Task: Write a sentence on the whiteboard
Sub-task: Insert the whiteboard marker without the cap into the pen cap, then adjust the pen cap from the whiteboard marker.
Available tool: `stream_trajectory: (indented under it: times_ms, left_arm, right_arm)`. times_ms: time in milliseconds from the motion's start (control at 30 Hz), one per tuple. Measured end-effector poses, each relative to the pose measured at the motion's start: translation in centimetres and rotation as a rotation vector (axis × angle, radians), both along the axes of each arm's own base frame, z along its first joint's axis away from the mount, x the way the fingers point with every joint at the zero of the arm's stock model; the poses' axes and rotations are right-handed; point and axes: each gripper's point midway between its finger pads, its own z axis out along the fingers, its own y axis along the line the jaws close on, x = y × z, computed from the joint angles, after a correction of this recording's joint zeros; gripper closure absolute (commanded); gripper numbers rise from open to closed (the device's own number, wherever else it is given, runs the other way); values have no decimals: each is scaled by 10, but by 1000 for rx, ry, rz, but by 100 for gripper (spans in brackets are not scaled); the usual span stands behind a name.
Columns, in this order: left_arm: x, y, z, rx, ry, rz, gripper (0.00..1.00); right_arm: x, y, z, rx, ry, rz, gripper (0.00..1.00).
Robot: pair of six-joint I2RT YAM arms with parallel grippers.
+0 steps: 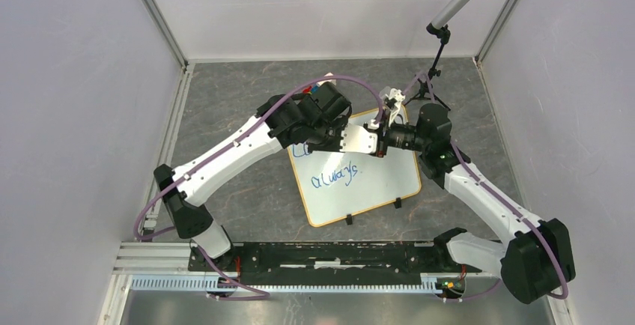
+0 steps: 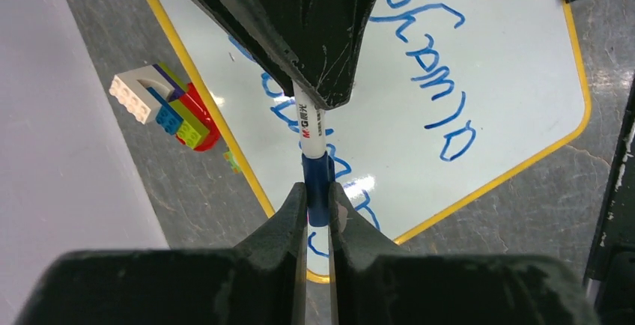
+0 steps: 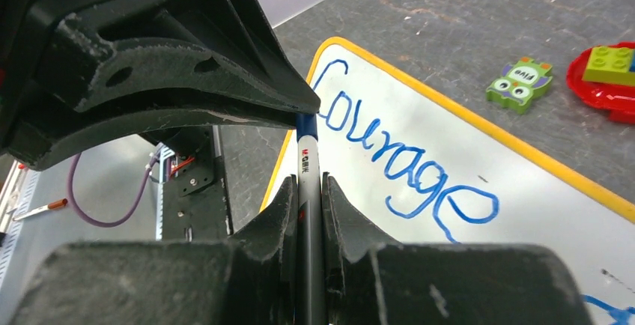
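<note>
Two arms converge over one whiteboard (image 1: 374,183), which lies tilted on the grey tabletop (image 1: 254,205) at the centre of the overhead frame. Two black clips (image 1: 349,219) sit on its lower edge. Reaching in from the left, the left hand (image 2: 317,199) is clamped on the blue cap end of a single marker (image 2: 309,126). From the right, the right hand (image 3: 309,190) is closed round the same marker's pale barrel, so the two hands sit tip to tip above the whiteboard's upper part. Print on the barrel appears to begin "M&G". The sentence (image 1: 335,177), in blue, runs in two lines. "Courage" reads clearly in the right wrist view and "always" in the overhead one, while the arms hide the rest. Just off the whiteboard's rim are one red plate (image 2: 210,134) stacked with toy bricks (image 2: 161,100), at the left of the left wrist view, and one green owl figure (image 3: 519,80), at the upper right of the right wrist view.
</note>
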Motion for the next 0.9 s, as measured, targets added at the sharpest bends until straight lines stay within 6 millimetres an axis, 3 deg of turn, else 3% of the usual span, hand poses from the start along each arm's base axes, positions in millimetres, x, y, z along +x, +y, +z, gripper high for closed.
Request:
stream_trajectory:
  times_ms: [200, 367, 533, 733, 900]
  left_arm:
    - [5, -7, 12, -37, -31, 0, 89]
    - [7, -12, 17, -58, -47, -2, 77]
    - [7, -14, 27, -82, -76, -4, 57]
    - [2, -2, 55, -142, -126, 5, 42]
    - [13, 21, 77, -229, -131, 53, 31]
  right_arm:
    - [7, -10, 10, 18, -44, -27, 100]
    - [10, -17, 13, 26, -58, -33, 100]
    - [26, -29, 7, 13, -46, -100, 100]
    - [36, -39, 0, 0, -20, -152, 100]
    - [32, -36, 6, 32, -10, -122, 100]
